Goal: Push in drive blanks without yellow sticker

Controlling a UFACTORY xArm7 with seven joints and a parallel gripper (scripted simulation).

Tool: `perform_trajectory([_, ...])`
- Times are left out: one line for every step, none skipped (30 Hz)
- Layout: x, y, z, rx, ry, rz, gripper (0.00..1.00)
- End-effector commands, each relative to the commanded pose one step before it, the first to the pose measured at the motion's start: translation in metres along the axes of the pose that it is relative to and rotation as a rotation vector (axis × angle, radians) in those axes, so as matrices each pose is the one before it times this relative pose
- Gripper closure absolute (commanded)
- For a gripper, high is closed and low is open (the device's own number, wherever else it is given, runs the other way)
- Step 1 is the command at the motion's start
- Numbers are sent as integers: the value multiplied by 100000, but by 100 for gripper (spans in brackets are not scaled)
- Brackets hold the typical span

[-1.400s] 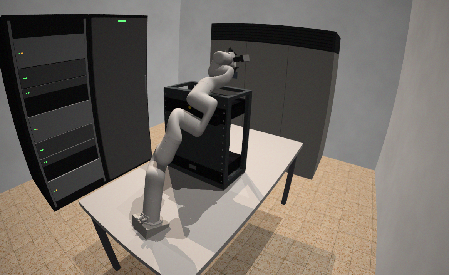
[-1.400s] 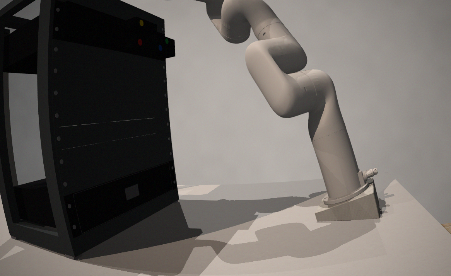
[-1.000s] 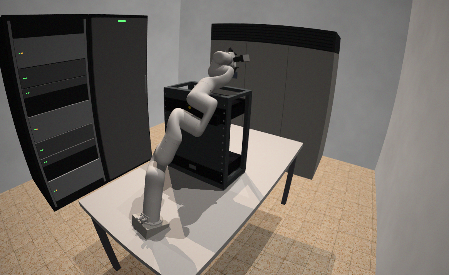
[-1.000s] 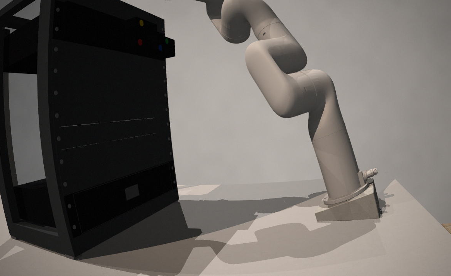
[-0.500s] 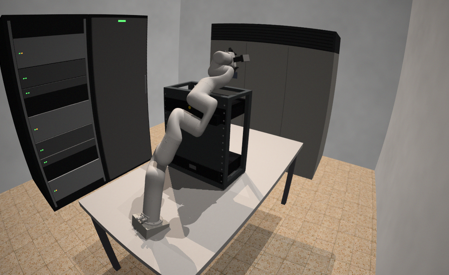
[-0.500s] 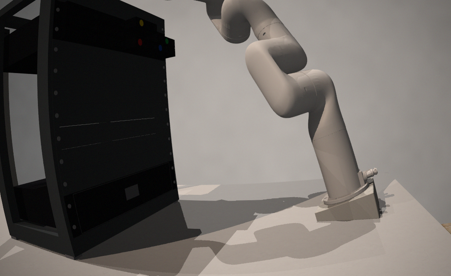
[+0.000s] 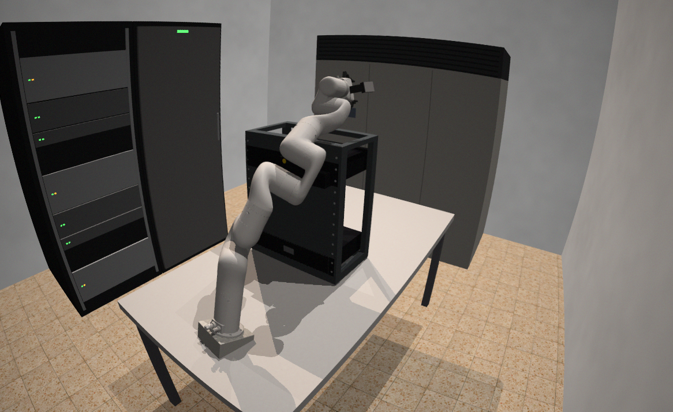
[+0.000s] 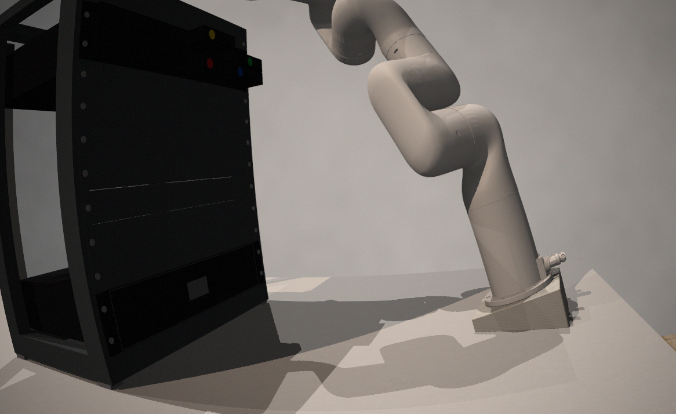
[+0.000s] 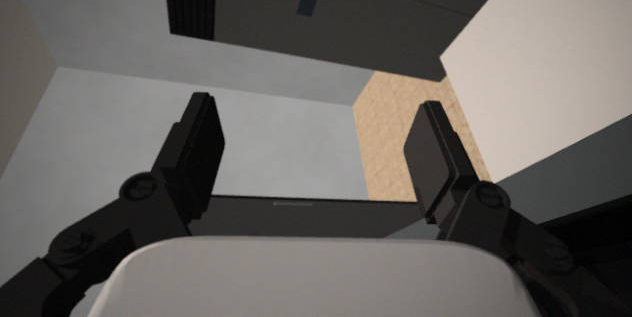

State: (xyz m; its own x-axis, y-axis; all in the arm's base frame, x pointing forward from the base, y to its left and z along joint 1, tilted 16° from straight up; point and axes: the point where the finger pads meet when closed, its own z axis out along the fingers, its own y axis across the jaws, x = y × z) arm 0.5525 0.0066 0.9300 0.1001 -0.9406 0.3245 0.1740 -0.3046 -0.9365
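My black two-fingered pincer [image 9: 320, 146] gapes fully, gripping nothing; the black open-framed rack [image 8: 80, 169] upper left shows four coloured stickers.

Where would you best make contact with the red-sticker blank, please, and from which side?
Don't grip it; press it. Probably meet the red-sticker blank squarely on its front face, from the arm's side of the rack. It stands out of the front, so a straight horizontal push seats it. The gripper is open, empty and above the rack.
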Motion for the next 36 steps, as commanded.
perform_trajectory([-12, -216, -134, 374, 91, -79, 0])
perform_trajectory([0, 0, 0, 0, 0, 0, 0])
perform_trajectory([0, 0, 0, 0, 0, 0, 0])
perform_trajectory([0, 0, 0, 0, 0, 0, 0])
perform_trajectory([0, 0, 0, 0, 0, 0, 0])
perform_trajectory([0, 0, 0, 0, 0, 0, 0])
perform_trajectory([0, 0, 0, 0, 0, 0, 0])
perform_trajectory([0, 0, 0, 0, 0, 0, 0])
perform_trajectory([0, 0, 0, 0, 0, 0, 0])
perform_trajectory([0, 0, 0, 0, 0, 0, 0])
perform_trajectory([-2, -1, 0, 1, -3, -1, 0])
perform_trajectory([-6, -2, 0, 4, -8, -4, 0])
perform_trajectory([-11, -4, 0, 7, -15, -7, 0])
perform_trajectory([-18, -7, 1, 12, -24, -11, 0])
perform_trajectory([-26, -11, 1, 18, -36, -16, 0])
perform_trajectory([-36, -15, 1, 25, -49, -23, 0])
perform_trajectory([-48, -19, 2, 32, -65, -30, 0])
perform_trajectory([-60, -24, 2, 41, -82, -38, 0])
perform_trajectory([-75, -30, 3, 51, -102, -47, 0])
perform_trajectory([-90, -36, 3, 61, -123, -57, 0])
perform_trajectory([-107, -43, 4, 73, -145, -67, 0])
perform_trajectory([-125, -50, 4, 85, -169, -78, 0])
perform_trajectory([-144, -58, 5, 98, -195, -90, 0])
perform_trajectory([-164, -66, 6, 112, -222, -102, 0])
perform_trajectory([0, 0, 0, 0, 0, 0, 0])
perform_trajectory([0, 0, 0, 0, 0, 0, 0])
perform_trajectory([-185, -74, 7, 126, -251, -115, 0])
perform_trajectory([-207, -83, 7, 141, -280, -128, 0])
perform_trajectory([-230, -93, 8, 157, -311, -142, 0])
perform_trajectory([-253, -102, 9, 173, -342, -157, 0])
perform_trajectory([-278, -112, 10, 190, -375, -171, 0])
perform_trajectory([-303, -122, 11, 207, -408, -186, 0])
perform_trajectory([-328, -132, 12, 225, -442, -201, 0])
perform_trajectory([-354, -143, 13, 243, -476, -216, 0])
perform_trajectory([-381, -154, 14, 262, -511, -232, 0])
perform_trajectory([-408, -165, 16, 281, -546, -247, 0])
